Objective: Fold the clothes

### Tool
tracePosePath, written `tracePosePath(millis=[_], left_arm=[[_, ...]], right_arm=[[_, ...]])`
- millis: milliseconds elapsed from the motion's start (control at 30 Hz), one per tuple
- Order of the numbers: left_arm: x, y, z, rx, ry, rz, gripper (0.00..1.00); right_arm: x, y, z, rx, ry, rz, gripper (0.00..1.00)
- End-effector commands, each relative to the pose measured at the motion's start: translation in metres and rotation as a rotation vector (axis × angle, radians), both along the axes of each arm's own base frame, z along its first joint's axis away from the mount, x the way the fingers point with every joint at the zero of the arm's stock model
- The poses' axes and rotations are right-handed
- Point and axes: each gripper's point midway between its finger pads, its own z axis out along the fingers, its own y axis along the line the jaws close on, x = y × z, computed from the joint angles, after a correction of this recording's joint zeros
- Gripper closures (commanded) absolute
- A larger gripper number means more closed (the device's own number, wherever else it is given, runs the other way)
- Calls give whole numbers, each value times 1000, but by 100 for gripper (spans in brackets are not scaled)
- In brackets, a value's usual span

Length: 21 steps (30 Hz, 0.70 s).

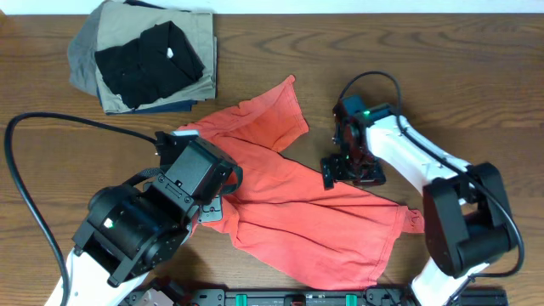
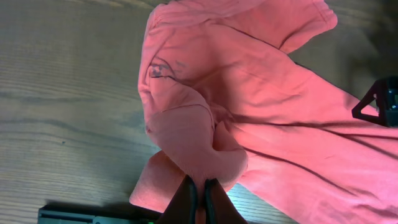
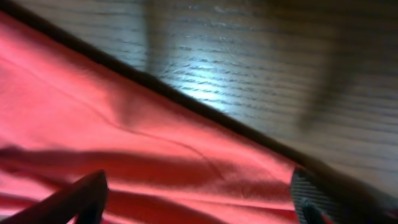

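Left hand (image 2: 200, 190): bottom centre of the left wrist view. Its jaws were closed tight on a bunched fold of the T-shirt (image 2: 261, 112). The cloth was gathered up into the grip, apparently so that this edge could be carried across for a fold.

T-shirt: coral-red, and lay rumpled on the worktop (image 1: 442, 51). It ran diagonally from the upper middle of the overhead frame to the lower right, and was not yet folded.

Right hand (image 1: 350, 166): right of centre in the overhead frame. Its fingers (image 3: 87, 193) were spread wide and held nothing. It hung low over the shirt's upper edge, where cloth met bare wood, probably placed to take a second hold.

Folded garments (image 1: 144, 59): a stack with black on khaki, upper left, apart from the shirt.
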Motion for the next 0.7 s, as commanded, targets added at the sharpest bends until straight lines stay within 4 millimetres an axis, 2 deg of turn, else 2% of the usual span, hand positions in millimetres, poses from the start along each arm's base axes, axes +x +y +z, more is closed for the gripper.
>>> tracePosePath(millis=[0, 167, 333, 433, 600, 633, 667], left_arm=[[0, 4, 1, 5, -12, 21, 94], [0, 4, 1, 6, -11, 21, 94], [0, 5, 1, 7, -10, 21, 94], [0, 5, 1, 7, -9, 21, 94], [0, 5, 1, 7, -10, 21, 94], [0, 5, 1, 7, -10, 21, 94], [0, 5, 1, 7, -10, 21, 94]], right_arm=[[-4, -3, -9, -55, 19, -14, 16], [-16, -1, -24, -98, 76, 1, 16], [-23, -1, -41, -153, 110, 0, 24], [-21, -7, -43, -191, 100, -8, 41], [-15, -12, -43, -208, 83, -46, 90], [-11, -14, -43, -207, 75, -55, 98], [-7, -16, -42, -207, 66, -65, 99]])
